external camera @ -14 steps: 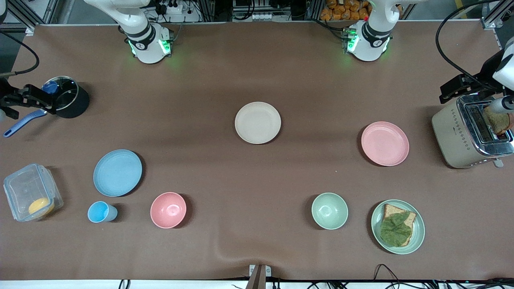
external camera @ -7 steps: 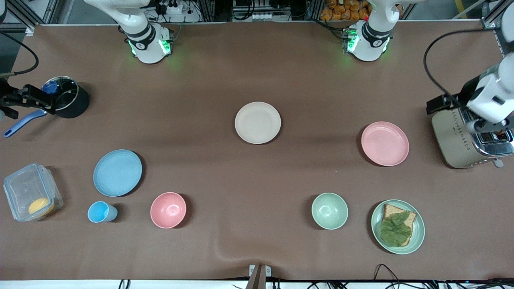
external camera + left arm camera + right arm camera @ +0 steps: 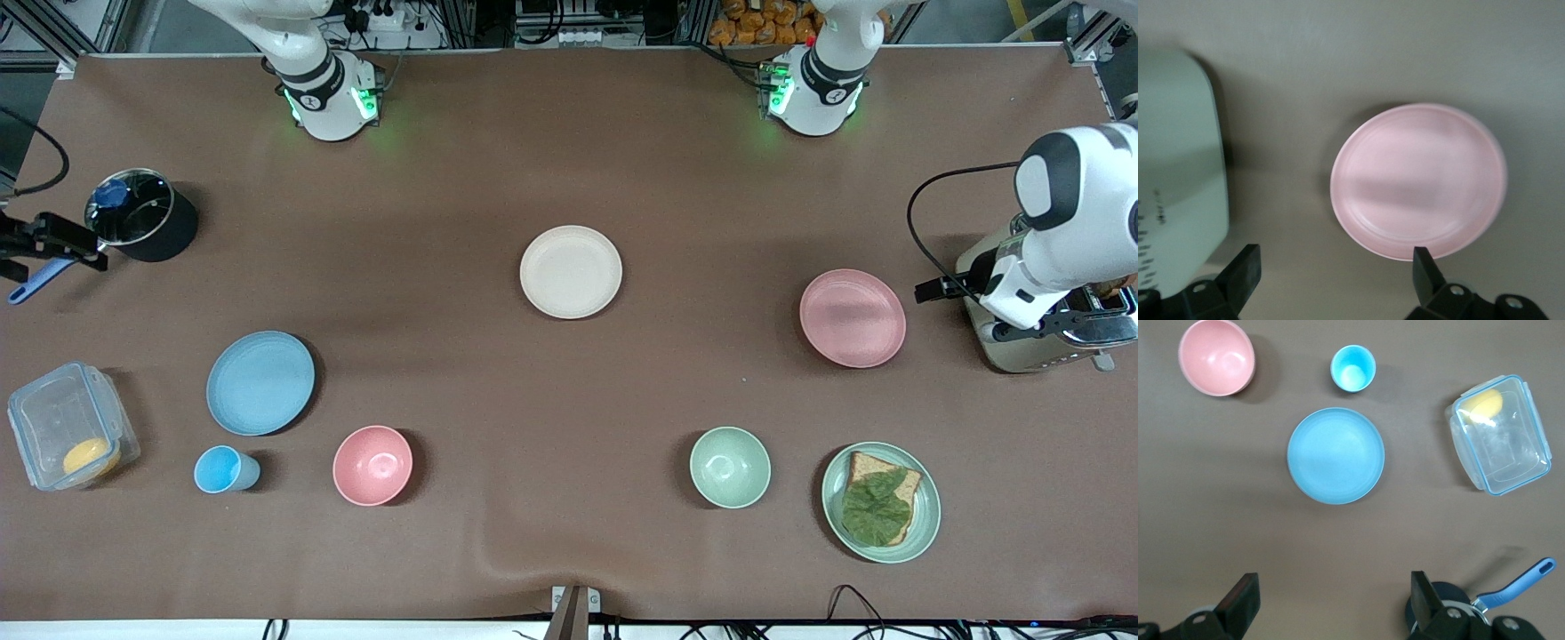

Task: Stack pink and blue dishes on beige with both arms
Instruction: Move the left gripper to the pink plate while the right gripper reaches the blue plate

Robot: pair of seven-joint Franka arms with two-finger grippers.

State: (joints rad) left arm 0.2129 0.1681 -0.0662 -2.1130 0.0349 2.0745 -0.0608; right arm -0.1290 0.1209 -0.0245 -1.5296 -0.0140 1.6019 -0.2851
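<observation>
The pink plate (image 3: 852, 318) and blue plate (image 3: 260, 382) lie untouched on the table (image 3: 569, 133); the left tool (image 3: 1331, 280) is held released over the toaster (image 3: 1005, 342), the right tool (image 3: 1331, 603) released over the pot (image 3: 142, 227).

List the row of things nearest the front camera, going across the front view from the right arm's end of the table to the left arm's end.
Clear container → blue cup → pink bowl → green bowl → green plate with bread and leaf.
</observation>
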